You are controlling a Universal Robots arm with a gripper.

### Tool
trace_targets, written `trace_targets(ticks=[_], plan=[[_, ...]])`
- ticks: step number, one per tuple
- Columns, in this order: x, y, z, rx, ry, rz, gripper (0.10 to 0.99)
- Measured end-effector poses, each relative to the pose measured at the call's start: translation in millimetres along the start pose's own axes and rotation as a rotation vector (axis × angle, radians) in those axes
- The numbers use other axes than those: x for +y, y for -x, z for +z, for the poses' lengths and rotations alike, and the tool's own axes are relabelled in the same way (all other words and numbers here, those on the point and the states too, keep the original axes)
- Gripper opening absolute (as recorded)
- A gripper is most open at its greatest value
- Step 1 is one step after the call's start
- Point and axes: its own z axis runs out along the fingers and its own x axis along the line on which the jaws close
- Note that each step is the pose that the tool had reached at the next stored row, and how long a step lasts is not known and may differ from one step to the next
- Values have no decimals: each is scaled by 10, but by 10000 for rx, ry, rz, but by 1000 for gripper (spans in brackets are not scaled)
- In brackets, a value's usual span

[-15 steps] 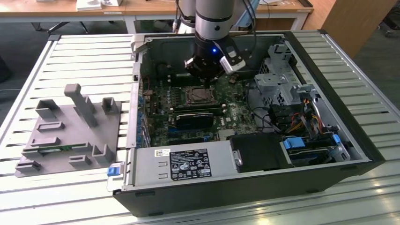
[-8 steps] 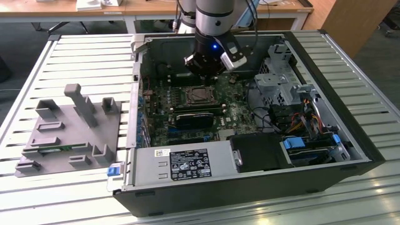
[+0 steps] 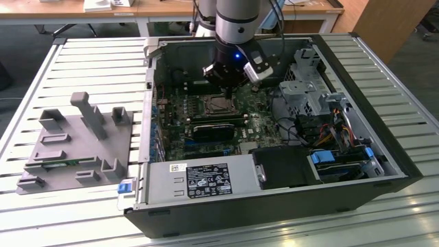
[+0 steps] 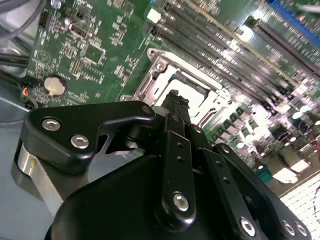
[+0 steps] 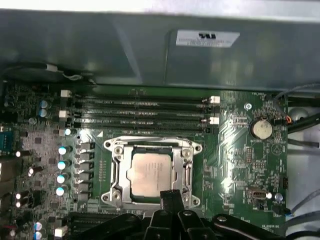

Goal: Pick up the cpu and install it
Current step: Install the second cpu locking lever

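The cpu (image 5: 149,174), a silvery square chip, lies flat inside the metal socket frame (image 5: 116,172) on the green motherboard (image 5: 240,165). My gripper (image 5: 171,196) hovers just above the socket's edge, its two black fingers pressed together with nothing between them. In the second wrist view the fingertips (image 4: 176,96) point down at the socket frame (image 4: 165,67). In the exterior view the gripper (image 3: 227,92) hangs inside the open computer case, right over the socket with the cpu (image 3: 221,105).
Memory slots (image 5: 140,112) run beside the socket, with capacitors (image 5: 62,170) on its other side. A black card (image 3: 216,131), a power supply box (image 3: 202,181) and cable bundles (image 3: 329,128) crowd the case (image 3: 384,118). A grey fixture block (image 3: 75,144) stands at the exterior view's left.
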Motion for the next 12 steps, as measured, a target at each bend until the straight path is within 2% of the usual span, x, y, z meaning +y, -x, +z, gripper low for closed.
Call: trace_targets(ticks=[4,9,12], plan=[[-17,-1,-19,0,0,2,106],[-14,1,-124,0,-2,1,106],[-25,1,-139,-1,2,-1,106]])
